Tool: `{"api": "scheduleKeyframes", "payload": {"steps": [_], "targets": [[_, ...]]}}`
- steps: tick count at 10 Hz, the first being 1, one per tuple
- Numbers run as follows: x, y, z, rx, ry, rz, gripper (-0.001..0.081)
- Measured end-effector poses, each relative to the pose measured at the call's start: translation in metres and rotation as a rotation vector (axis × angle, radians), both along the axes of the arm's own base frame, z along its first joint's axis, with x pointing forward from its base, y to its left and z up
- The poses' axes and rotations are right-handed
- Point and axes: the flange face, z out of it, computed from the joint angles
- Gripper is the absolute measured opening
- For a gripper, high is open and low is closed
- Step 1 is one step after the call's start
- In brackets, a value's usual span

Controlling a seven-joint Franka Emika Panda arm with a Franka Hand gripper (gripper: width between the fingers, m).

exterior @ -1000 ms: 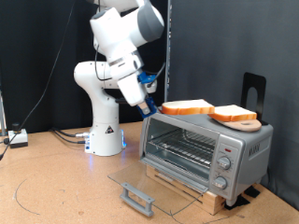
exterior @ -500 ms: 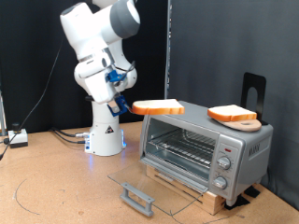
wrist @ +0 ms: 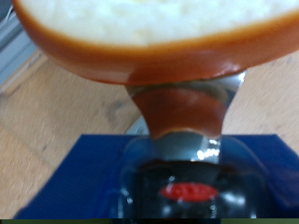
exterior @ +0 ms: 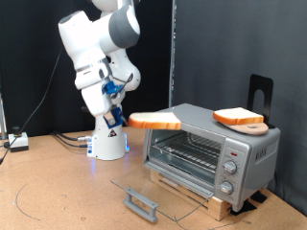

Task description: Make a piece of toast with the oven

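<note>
A piece of toast (exterior: 155, 120), pale with an orange-brown crust, hangs level in the air just beside the oven's (exterior: 211, 149) upper corner, on the exterior view's left. The gripper (exterior: 123, 119) holds a spatula by its handle, the slice resting on the blade. The silver oven's glass door (exterior: 153, 191) lies folded open. A second slice (exterior: 239, 117) rests on a wooden board (exterior: 251, 126) on the oven's roof.

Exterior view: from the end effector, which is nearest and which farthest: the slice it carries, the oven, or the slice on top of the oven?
1. Carried slice, on the spatula in the end effector.
2. Oven, rightward.
3. Second slice, on oven's far right.
</note>
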Motion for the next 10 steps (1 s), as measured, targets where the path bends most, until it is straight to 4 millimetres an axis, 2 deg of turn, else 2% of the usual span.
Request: {"api": "scheduleKeyframes", "payload": {"steps": [3, 6, 8, 10], "targets": [[-0.019, -0.008, -0.050, -0.017, 0.084, 0.036, 0.0394], [-0.026, -0.009, -0.085, -0.033, 0.092, 0.059, 0.0394], [-0.021, -0.001, -0.094, -0.024, 0.051, 0.095, 0.0394], [-0.013, 0.017, -0.096, -0.025, 0.016, 0.186, 0.0394]]}}
